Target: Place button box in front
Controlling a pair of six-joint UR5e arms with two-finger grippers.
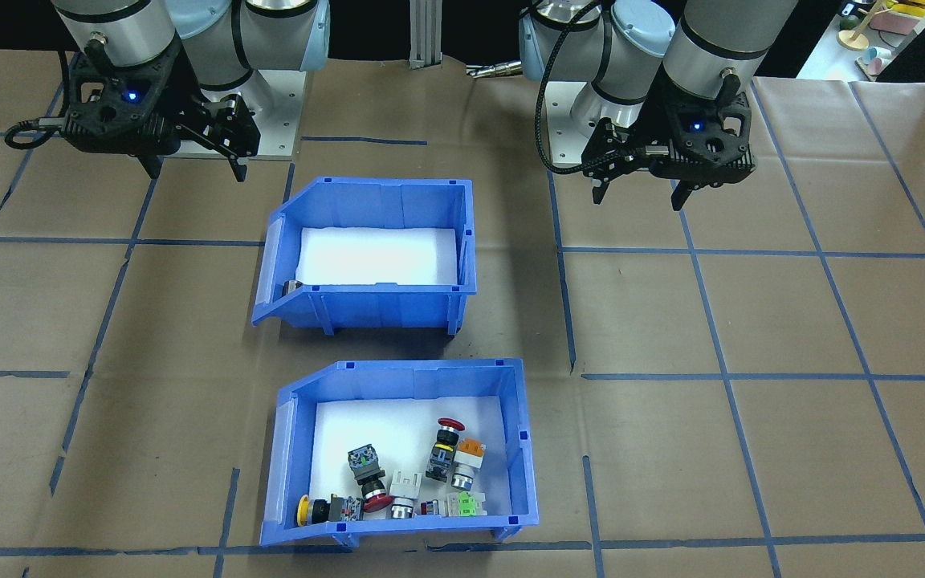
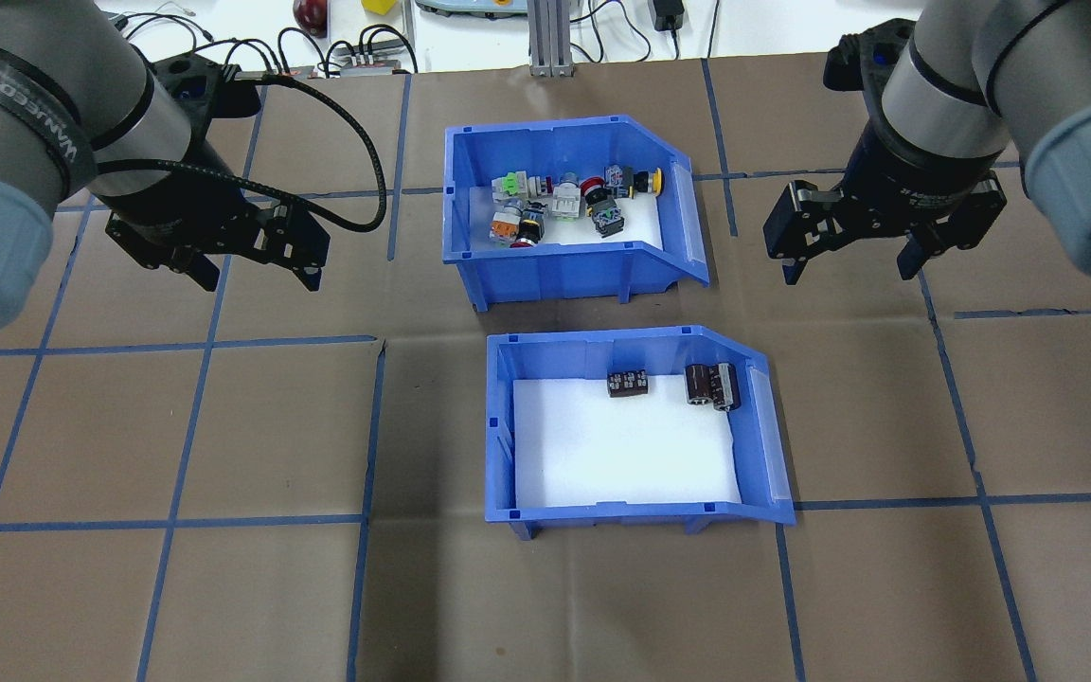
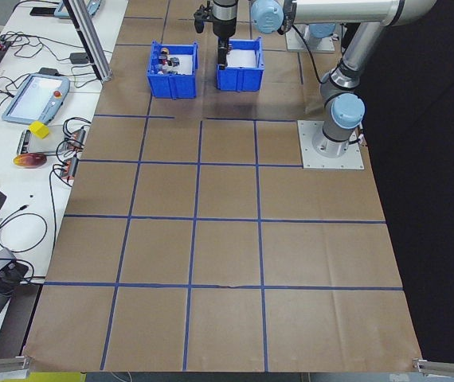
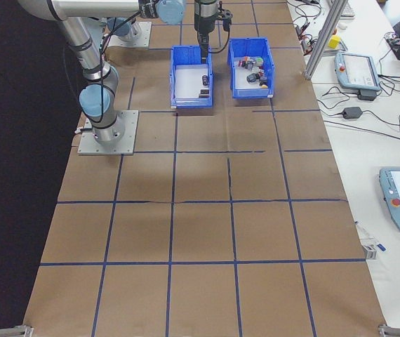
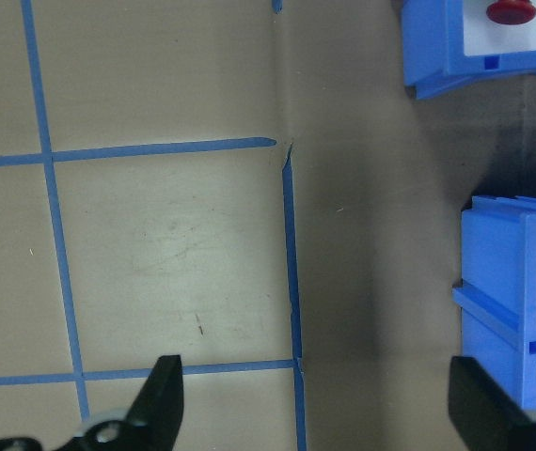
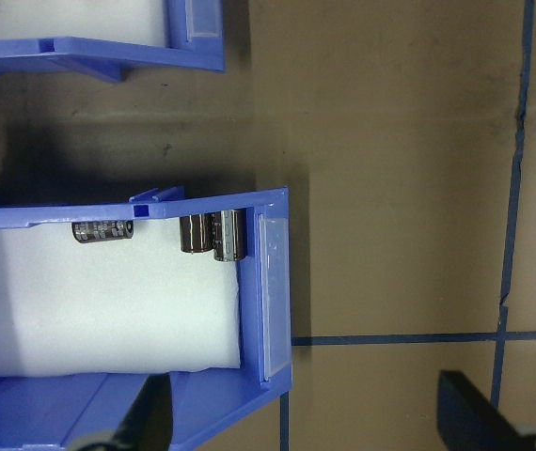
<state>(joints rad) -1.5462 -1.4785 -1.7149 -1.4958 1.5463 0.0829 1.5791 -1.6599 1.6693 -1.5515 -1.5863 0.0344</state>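
The button box [image 2: 555, 270], a blue bin with a white liner and red, yellow, orange and green push-buttons [image 2: 564, 199], stands on the far side of the table, at the bottom of the front-facing view [image 1: 523, 449]. Its corner shows in the left wrist view [image 5: 437, 47]. My left gripper [image 2: 259, 275] hangs open above bare paper to the left of the box, its fingers [image 5: 160, 395] wide apart. My right gripper [image 2: 849, 273] hangs open to the right of the box, holding nothing. Neither gripper touches a bin.
A second blue bin [image 2: 640, 516] with dark brown cylinders [image 6: 213, 233] stands just on the robot's side of the button box, a narrow gap between them. Brown paper with a blue tape grid [image 2: 223, 341] covers the table. Cables and devices lie past the far edge.
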